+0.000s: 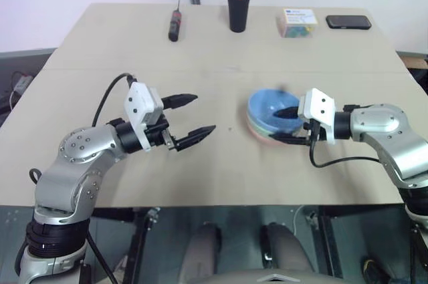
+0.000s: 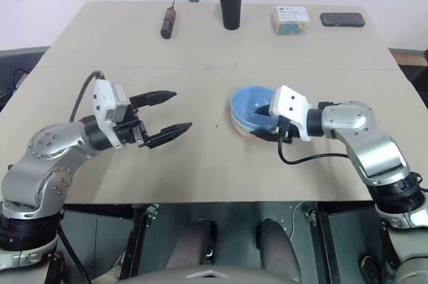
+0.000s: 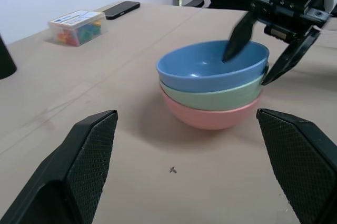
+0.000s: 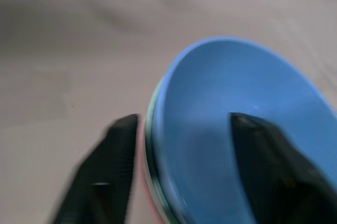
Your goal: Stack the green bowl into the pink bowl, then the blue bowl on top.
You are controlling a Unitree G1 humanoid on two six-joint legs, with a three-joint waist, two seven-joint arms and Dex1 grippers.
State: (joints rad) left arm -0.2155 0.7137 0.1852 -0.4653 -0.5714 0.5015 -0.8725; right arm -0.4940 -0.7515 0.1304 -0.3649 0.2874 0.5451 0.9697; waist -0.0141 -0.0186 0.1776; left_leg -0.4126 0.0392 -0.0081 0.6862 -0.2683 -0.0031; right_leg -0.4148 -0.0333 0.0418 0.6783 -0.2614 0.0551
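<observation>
Blue bowl [image 3: 210,66] sits on top of the stack, nested in the green bowl [image 3: 221,96], which sits in the pink bowl [image 3: 208,118]; stack rests on the bench [image 1: 221,164], right of centre. Right end effector [image 3: 268,39] is at the stack's right rim, fingers parted, one finger over the blue bowl's inside, the other outside the wall, gripping nothing. Left end effector [image 1: 194,118] hovers well left of the stack, fingers wide apart, empty, pointing toward the bowls. At the far edge: screwdriver [image 1: 174,25], black pen cup [image 1: 239,9], small box [image 1: 298,22], phone [image 1: 348,22].
</observation>
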